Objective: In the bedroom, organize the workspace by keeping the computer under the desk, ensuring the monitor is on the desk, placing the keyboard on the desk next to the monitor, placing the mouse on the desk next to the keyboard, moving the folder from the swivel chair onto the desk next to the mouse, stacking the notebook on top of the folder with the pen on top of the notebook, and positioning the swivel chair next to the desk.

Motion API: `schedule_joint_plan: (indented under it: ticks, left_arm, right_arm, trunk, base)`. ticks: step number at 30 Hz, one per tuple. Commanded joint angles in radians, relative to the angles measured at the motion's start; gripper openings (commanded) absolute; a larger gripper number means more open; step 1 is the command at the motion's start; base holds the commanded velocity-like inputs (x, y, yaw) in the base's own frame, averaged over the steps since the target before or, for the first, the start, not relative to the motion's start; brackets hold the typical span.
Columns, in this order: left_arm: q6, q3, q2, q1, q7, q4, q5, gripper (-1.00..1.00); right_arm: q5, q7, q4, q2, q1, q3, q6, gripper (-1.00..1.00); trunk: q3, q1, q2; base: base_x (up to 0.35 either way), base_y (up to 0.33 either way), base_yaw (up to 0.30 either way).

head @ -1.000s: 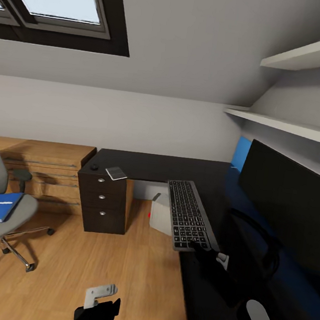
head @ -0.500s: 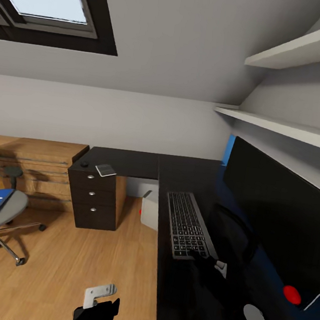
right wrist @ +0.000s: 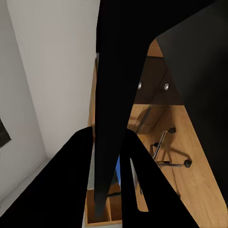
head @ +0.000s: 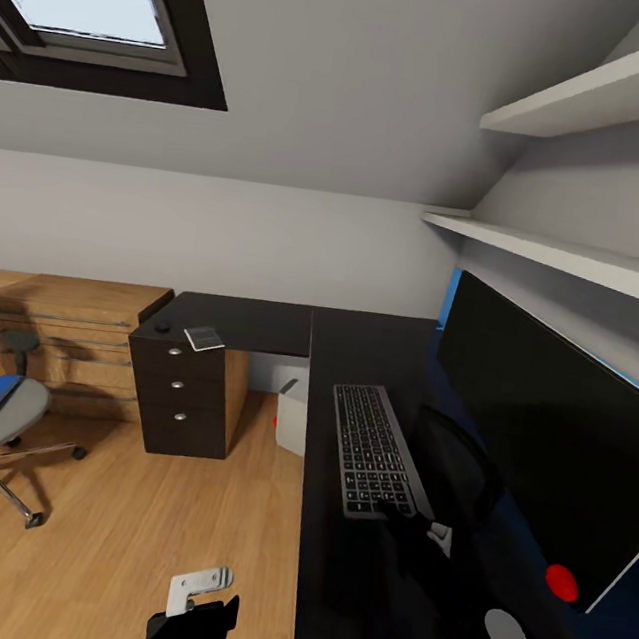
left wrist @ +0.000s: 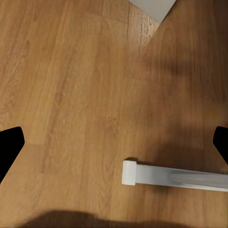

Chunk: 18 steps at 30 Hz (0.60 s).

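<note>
Gripping keyboard (head: 373, 448) by its near end with right jaws, level above surface (head: 356, 345) beside monitor (head: 547, 430); holding left jaws apart above floor (left wrist: 71, 71). Risking a knock to monitor's stand if swung wide.

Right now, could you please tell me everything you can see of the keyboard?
The keyboard is slim, grey-framed with black keys, and is held level above the black desk, lengthwise in front of the monitor. The right gripper is shut on its near end. In the right wrist view it appears edge-on between the fingers.
</note>
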Motion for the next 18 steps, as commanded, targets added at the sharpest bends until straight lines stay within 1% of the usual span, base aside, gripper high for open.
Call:
schedule_joint_plan:
  ticks: [1, 3, 14, 16, 18]
  left_arm:
    - [0.001, -0.001, 0.001, 0.000, 0.006, -0.002, 0.007, 1.00]
    - [0.001, -0.001, 0.001, 0.000, 0.006, -0.002, 0.007, 1.00]
    - [0.001, -0.001, 0.001, 0.000, 0.007, -0.002, 0.007, 1.00]
    - [0.000, 0.000, -0.007, 0.000, 0.005, 0.010, 0.006, 1.00]
    - [0.000, 0.000, -0.008, 0.001, 0.005, 0.012, 0.006, 1.00]
  right_arm:
    - [-0.008, 0.004, 0.000, 0.002, 0.000, 0.003, 0.000, -1.00]
    - [-0.009, 0.003, 0.001, 0.005, 0.000, 0.007, 0.000, -1.00]
    - [-0.003, -0.001, 0.011, 0.006, 0.000, 0.009, -0.002, -1.00]
    - [0.013, 0.007, 0.022, 0.017, -0.012, -0.002, -0.013, -1.00]
    - [0.012, 0.007, 0.033, 0.028, -0.023, -0.001, -0.016, -1.00]
  trunk:
    - [-0.001, 0.000, -0.001]
    - [-0.001, 0.000, -0.001]
    - [-0.001, 0.000, -0.001]
    - [-0.001, 0.000, -0.001]
    - [-0.001, 0.000, -0.001]
  base:
    - [0.000, 0.000, 0.000]
    - [0.000, 0.000, 0.000]
    - [0.000, 0.000, 0.000]
    - [0.000, 0.000, 0.000]
    - [0.000, 0.000, 0.000]
